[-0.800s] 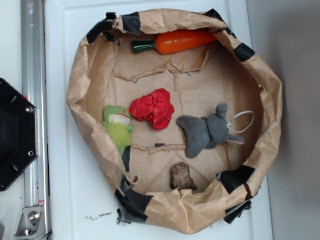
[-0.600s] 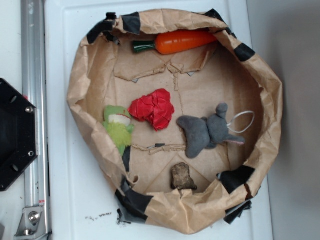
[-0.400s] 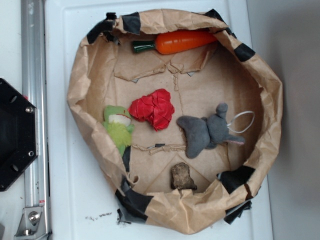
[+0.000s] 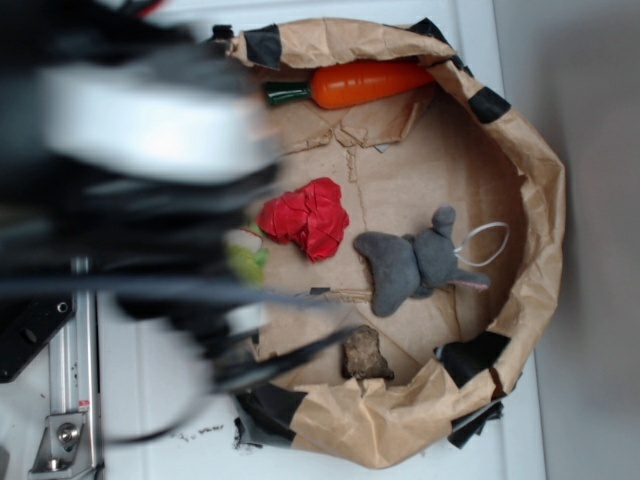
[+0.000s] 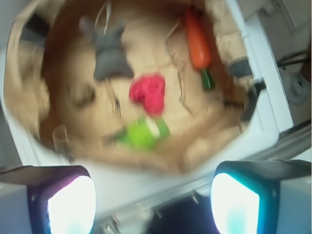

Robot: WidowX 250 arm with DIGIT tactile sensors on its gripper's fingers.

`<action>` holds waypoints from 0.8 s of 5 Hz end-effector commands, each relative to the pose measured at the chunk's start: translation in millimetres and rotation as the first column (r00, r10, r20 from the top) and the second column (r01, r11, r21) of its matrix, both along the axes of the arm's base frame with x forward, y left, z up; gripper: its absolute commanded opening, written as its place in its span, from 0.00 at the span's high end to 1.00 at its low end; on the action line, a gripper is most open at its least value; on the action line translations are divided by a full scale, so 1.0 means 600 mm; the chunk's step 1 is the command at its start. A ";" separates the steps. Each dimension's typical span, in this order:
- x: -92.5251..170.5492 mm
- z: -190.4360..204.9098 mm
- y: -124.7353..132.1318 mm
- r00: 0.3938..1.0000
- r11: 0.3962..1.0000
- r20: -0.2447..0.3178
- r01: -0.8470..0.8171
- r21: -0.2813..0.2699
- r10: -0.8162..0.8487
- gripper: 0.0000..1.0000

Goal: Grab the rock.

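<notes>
blurred arm [image 4: 140, 190], rock [image 4: 363, 353] in paper bag [image 4: 530, 180]

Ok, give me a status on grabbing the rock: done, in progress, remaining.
Done: nothing yet. The rock lies untouched on the paper near the basket's lower rim, below the grey plush toy.
In hand: the arm is a motion-blurred mass over the basket's left side; in the wrist view the gripper is open and empty, outside the rim.
Left: reach the rock, descend, close, lift.

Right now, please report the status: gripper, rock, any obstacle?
Gripper open, empty, above the bag's edge. Rock untouched on the paper bag floor, near its wall. Grey plush elephant close beside rock, not touching.
</notes>
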State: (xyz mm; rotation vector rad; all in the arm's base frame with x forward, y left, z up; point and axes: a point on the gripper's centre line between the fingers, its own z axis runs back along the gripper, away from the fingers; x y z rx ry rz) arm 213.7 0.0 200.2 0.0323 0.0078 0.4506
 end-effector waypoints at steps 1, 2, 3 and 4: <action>0.083 -0.073 0.016 0.923 0.938 0.169 -0.345 -0.041 0.346 0.00; 0.094 -0.123 0.003 0.882 0.885 0.076 -0.461 -0.068 0.466 0.00; 0.092 -0.168 -0.040 0.889 0.854 0.002 -0.440 -0.279 0.458 0.00; 0.081 -0.205 -0.087 0.895 0.861 -0.060 -0.443 -0.249 0.443 0.00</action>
